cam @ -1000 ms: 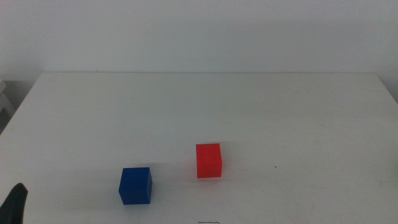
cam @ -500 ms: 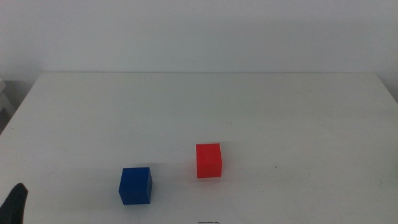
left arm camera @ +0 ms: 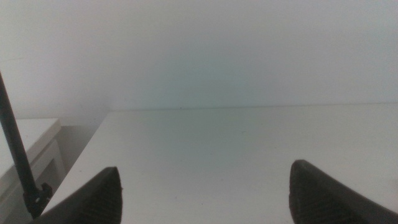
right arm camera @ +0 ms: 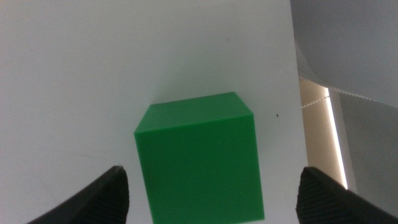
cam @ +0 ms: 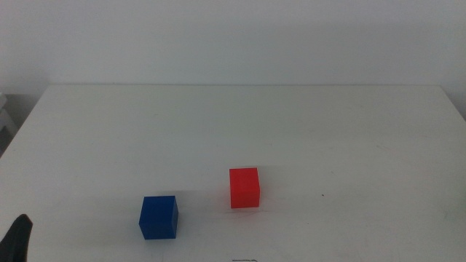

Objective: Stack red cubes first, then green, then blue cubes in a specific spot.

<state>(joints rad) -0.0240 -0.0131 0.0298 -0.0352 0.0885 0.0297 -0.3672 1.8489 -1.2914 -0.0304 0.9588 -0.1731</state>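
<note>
Red cube (cam: 245, 188) sits centre-near w/ blue cube (cam: 159, 217) to its left, unstacked; right gripper (right arm camera: 211, 186) spread wide around green cube (right arm camera: 198, 158), prob. lining up a grasp; left gripper (left arm camera: 205, 193) waits wide apart, near-left.

You've got a plain white table (cam: 306, 124), matte top, far edge against a pale wall. Two cubes sit on it in the middle view, both toward the near side: red cube (cam: 244, 188) about centre, blue cube (cam: 158, 217) just left of it and closer to the near edge. They're apart, not touching, each flat on one face. The right wrist view shows a green cube (right arm camera: 198, 158) resting flat on the same white top, out of the middle view's frame.
</note>
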